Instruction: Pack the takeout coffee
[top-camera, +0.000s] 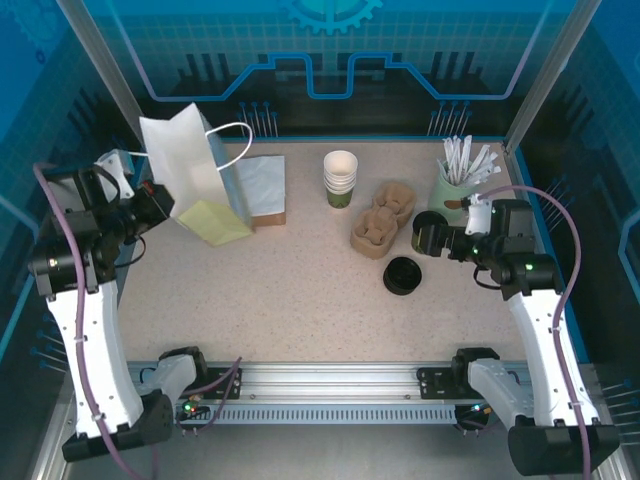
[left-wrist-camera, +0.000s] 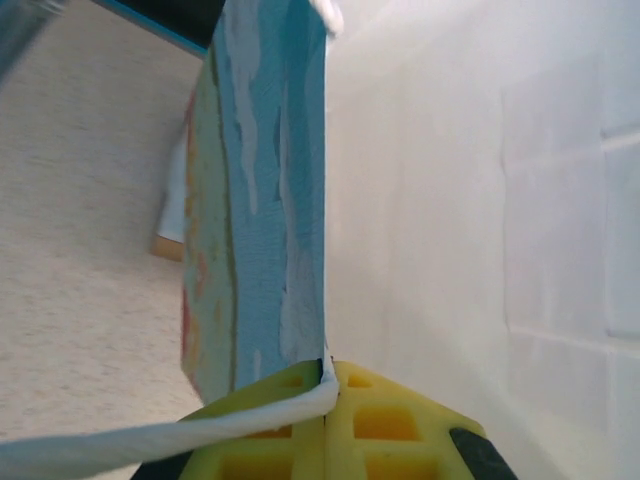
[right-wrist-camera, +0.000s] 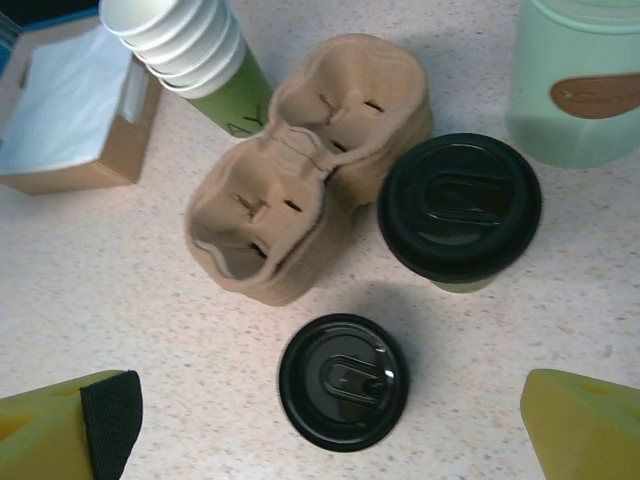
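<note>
The takeout coffee (right-wrist-camera: 460, 205), a cup with a black lid and a green base, stands on the table (top-camera: 300, 290) beside the brown pulp tray (right-wrist-camera: 300, 170); in the top view the coffee (top-camera: 430, 238) is just left of my right wrist. My right gripper (right-wrist-camera: 325, 410) hangs open above the table, with nothing between its yellow fingers (right-wrist-camera: 575, 425) and a loose black lid (right-wrist-camera: 342, 380) below them. My left gripper (left-wrist-camera: 328, 385) is shut on the rim and white cord handle of a white paper bag (left-wrist-camera: 450, 200). In the top view the left gripper (top-camera: 158, 205) holds the bag (top-camera: 185, 165) upright and tilted at far left.
A stack of white and green paper cups (top-camera: 340, 178) stands at the back centre. A box of napkins (top-camera: 262, 190) lies right of the bag. The pale green cup of wrapped straws (top-camera: 458, 185) is behind the coffee. The loose lid (top-camera: 402, 275) lies in front of the tray (top-camera: 382, 220).
</note>
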